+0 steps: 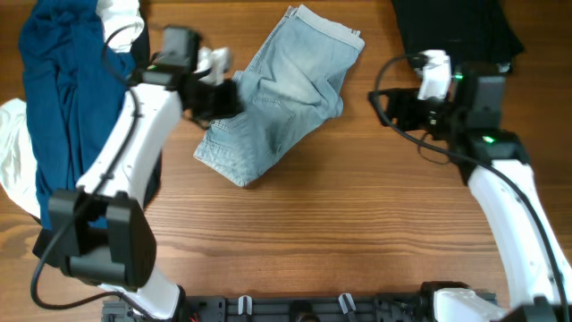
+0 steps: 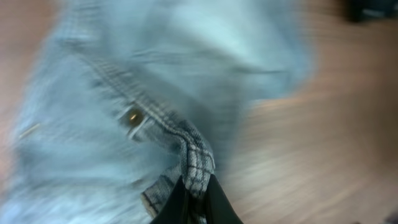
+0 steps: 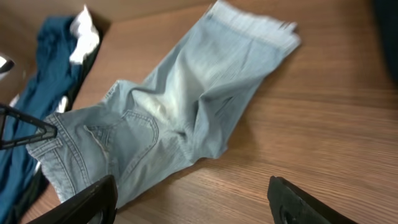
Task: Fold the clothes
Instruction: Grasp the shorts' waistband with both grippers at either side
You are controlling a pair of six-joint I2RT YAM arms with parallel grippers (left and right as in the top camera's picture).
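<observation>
Pale-blue denim shorts (image 1: 286, 85) lie crumpled and slanted on the wooden table, cuffed hem toward the far edge. My left gripper (image 1: 231, 97) is at their left side, shut on a fold of the waistband near the brass button (image 2: 132, 115). In the left wrist view the dark fingertips (image 2: 180, 202) pinch the stitched denim edge (image 2: 198, 163). My right gripper (image 1: 398, 107) hovers to the right of the shorts, open, with only bare wood between its fingers (image 3: 93, 199). The right wrist view shows the shorts (image 3: 180, 106) ahead and to the left.
A navy garment (image 1: 58, 89) and a white one (image 1: 11, 152) lie piled at the table's left edge. A black garment (image 1: 456, 27) lies at the far right, behind my right arm. Bare wood (image 1: 313, 233) spreads in front of the shorts.
</observation>
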